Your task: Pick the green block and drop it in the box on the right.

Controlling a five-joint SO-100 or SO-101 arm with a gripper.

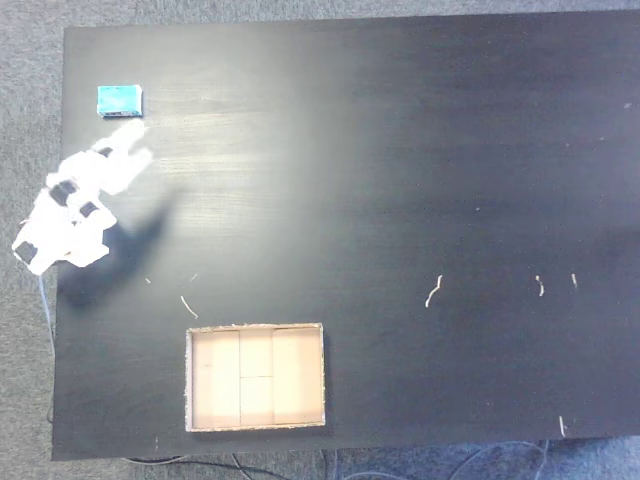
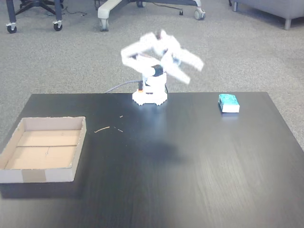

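Note:
The green block (image 1: pixel 120 100) lies flat near the table's upper left corner in a fixed view seen from above, and at the right rear (image 2: pixel 228 103) in a fixed view seen from the front. My white gripper (image 1: pixel 143 142) (image 2: pixel 194 72) hovers just short of the block, slightly blurred, fingers spread open and holding nothing. The cardboard box (image 1: pixel 256 327) sits at the table's lower edge from above and at the left (image 2: pixel 38 175) from the front. It holds nothing.
The arm's base (image 2: pixel 149 96) stands at the rear edge of the black table (image 1: pixel 420 150). Small pale scraps (image 1: pixel 433 291) (image 2: pixel 101 128) lie on the tabletop. Grey carpet surrounds the table, with chair castors (image 2: pixel 102 19) behind it.

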